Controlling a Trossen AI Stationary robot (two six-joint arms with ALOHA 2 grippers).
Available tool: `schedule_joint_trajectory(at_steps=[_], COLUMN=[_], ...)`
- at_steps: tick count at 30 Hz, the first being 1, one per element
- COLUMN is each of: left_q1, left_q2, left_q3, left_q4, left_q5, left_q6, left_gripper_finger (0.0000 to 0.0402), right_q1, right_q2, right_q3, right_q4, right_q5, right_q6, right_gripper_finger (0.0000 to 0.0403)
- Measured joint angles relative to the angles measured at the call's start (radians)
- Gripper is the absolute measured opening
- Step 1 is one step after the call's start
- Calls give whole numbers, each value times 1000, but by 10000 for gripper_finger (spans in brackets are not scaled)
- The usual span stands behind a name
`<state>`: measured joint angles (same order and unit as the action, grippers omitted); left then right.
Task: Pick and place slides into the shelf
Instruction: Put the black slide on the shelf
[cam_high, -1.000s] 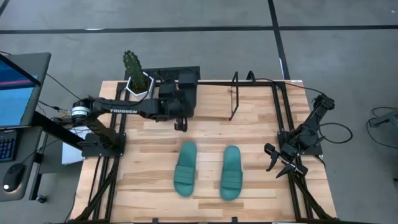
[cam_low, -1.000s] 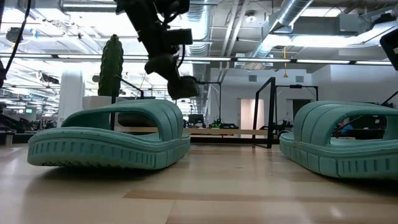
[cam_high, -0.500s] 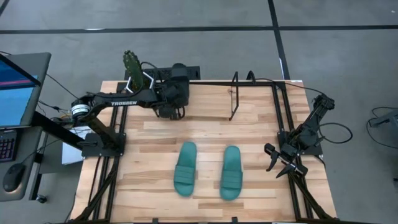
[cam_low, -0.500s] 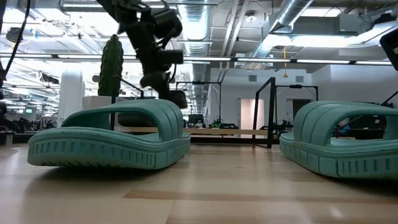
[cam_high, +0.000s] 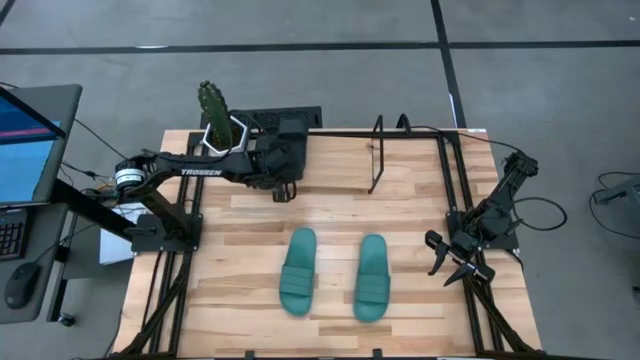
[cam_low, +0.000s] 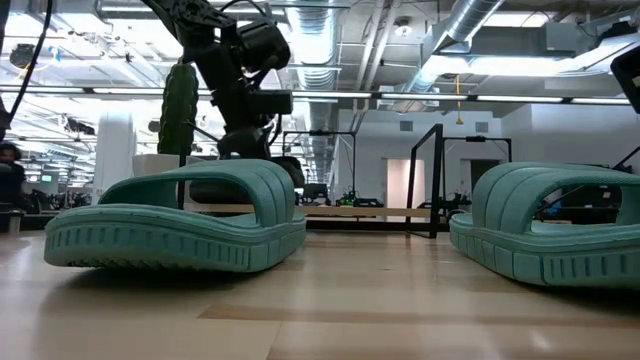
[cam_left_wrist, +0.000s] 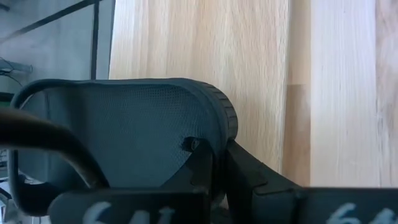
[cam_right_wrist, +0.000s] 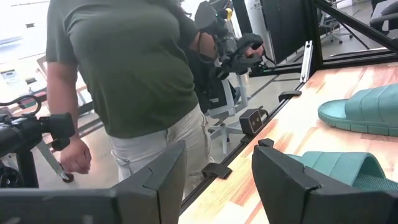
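My left gripper (cam_high: 284, 190) is over the far part of the table, shut on nothing, against a black slide (cam_left_wrist: 137, 130) whose ridged, rounded rim (cam_left_wrist: 225, 115) shows in the left wrist view. Two teal slides (cam_high: 298, 271) (cam_high: 371, 277) lie soles down, side by side, in the middle of the table; the low view has them close up (cam_low: 180, 215) (cam_low: 550, 225). The shelf's thin black end frame (cam_high: 377, 160) stands at the far edge. My right gripper (cam_high: 445, 262) waits open at the table's right edge, with nothing between its fingers (cam_right_wrist: 168, 174). My left gripper touches the black slide with its two shut fingers, on the meshed dark face (cam_left_wrist: 177, 134) beside the ridged rim. The fingers slant down from the table's left side. The slide rests on the shelf board; the teal slide in front hides part of it.
A cactus in a white pot (cam_high: 215, 120) stands at the far left corner, close to my left arm. Black arm-mount frames run along both table sides. A person (cam_right_wrist: 130, 81) stands beyond the table in the right wrist view. Bare wood lies between the teal slides and the far edge.
My left gripper has sunk toward the table and drifted a little toward its far left, staying shut and carrying nothing. The teal slides have stayed where they were.
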<state>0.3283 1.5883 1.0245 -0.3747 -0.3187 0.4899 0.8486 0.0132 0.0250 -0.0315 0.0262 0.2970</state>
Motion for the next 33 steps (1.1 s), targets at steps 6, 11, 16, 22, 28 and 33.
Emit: schedule_joint_trajectory(at_steps=[6,11,16,22,28,33], left_q1=[0,-1,-15,-40,-60,-74], left_q2=[0,0,0,0,0,0], left_q3=[0,0,0,0,0,0], left_q4=[30,30,21,-23,-67,-98], left_q5=[-4,-9,-9,-1,-2,-5], left_q6=[-6,-47,-44,-32,-26,-26], left_gripper_finger=[2,2,2,0,0,0], right_q1=[0,0,0,0,0,0], right_q2=[0,0,0,0,0,0], right_q3=[0,0,0,0,0,0], right_q4=[0,0,0,0,0,0], right_q5=[0,0,0,0,0,0], right_q6=[0,0,0,0,0,0], right_gripper_finger=[169,169,169,169,169,169])
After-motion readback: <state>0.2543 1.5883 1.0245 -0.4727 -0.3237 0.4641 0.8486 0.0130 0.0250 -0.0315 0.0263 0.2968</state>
